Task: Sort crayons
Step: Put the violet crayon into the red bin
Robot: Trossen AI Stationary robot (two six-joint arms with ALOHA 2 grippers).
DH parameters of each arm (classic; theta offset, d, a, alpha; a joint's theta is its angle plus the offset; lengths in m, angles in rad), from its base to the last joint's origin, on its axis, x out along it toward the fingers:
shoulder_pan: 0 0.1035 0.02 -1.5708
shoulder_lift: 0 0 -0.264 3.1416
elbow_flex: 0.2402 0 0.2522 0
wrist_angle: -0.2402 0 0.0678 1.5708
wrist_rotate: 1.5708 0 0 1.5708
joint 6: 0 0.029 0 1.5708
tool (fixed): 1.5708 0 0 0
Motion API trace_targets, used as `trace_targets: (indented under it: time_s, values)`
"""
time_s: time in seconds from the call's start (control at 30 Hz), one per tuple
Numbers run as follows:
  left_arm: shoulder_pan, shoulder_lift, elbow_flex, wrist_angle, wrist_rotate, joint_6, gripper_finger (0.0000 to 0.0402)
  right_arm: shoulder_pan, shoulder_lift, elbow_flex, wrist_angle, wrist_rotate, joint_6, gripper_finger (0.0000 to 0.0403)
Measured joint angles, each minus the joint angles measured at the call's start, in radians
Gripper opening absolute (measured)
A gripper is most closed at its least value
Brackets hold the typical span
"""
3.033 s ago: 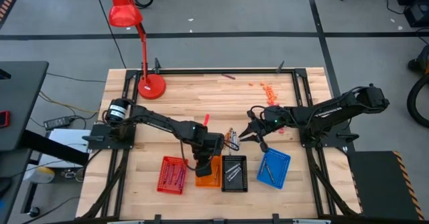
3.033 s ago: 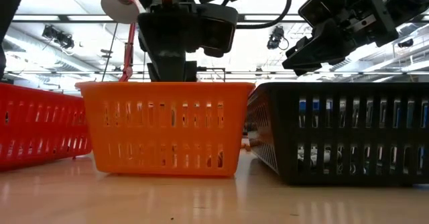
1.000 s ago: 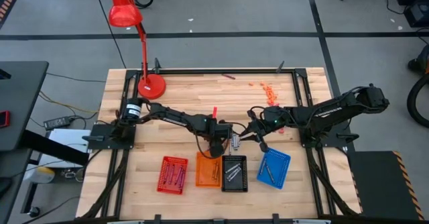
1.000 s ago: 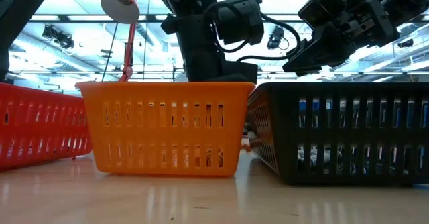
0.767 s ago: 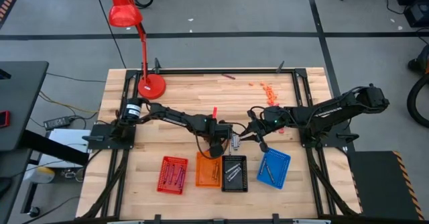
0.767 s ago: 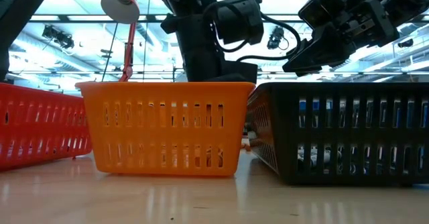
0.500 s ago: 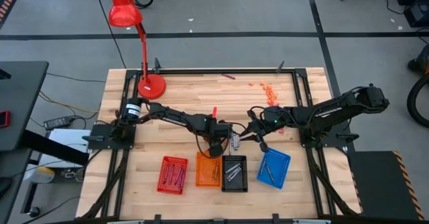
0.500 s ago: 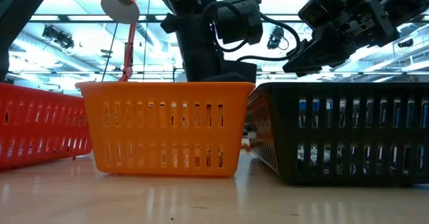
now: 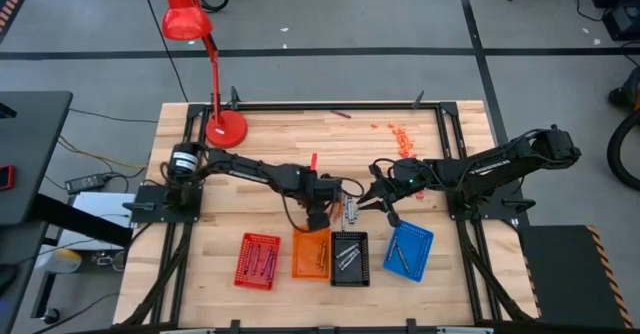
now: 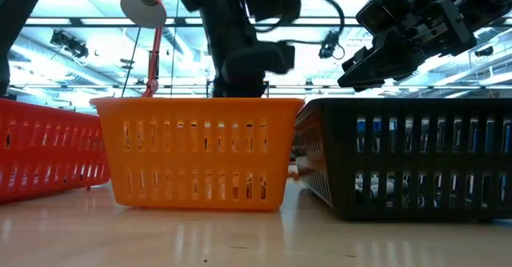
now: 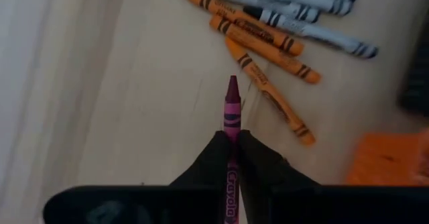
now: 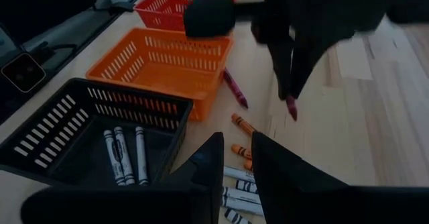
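Looking straight down in the high view, four mesh trays stand in a row near the table's (image 9: 250, 159) front edge: a red tray (image 9: 257, 261), an orange tray (image 9: 310, 254), a black tray (image 9: 349, 251) and a blue tray (image 9: 408, 250). A loose pile of crayons (image 9: 350, 210) lies just behind the orange and black trays, between the two arms. The left pincer (image 9: 318, 217) hangs over the table beside that pile; the right pincer (image 9: 372, 200) waits on the pile's other side. A red lamp (image 9: 190, 24) stands at the table's far left corner.

Low view: the orange tray (image 10: 196, 151) and black tray (image 10: 408, 155) fill the foreground, both arms above them.

Left wrist view: the left pincer (image 11: 232, 153) is clamped on one maroon crayon (image 11: 232, 110), a thin paper-wrapped stick, tip pointing outward, held clear of the table. Beyond it lie three orange crayons (image 11: 268, 90) and at least three grey-white crayons (image 11: 301, 16), side by side, touching.

Right wrist view: the right pincer (image 12: 234, 160) shows a narrow gap between its fingers, holding nothing. Three grey-white crayons (image 12: 124, 153) lie in the black tray (image 12: 40, 150). A second maroon crayon (image 12: 235, 88) lies on the table touching the orange tray (image 12: 161, 60).
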Motion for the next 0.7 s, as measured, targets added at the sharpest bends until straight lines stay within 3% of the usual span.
trace_targets:
  time_s: [0.7]
  values:
    - [-0.034, -0.271, 0.002, -0.218, -0.029, -0.152, 0.0025, 0.000, 0.000, 0.001, 0.004, 0.000, 0.001, 0.0082]
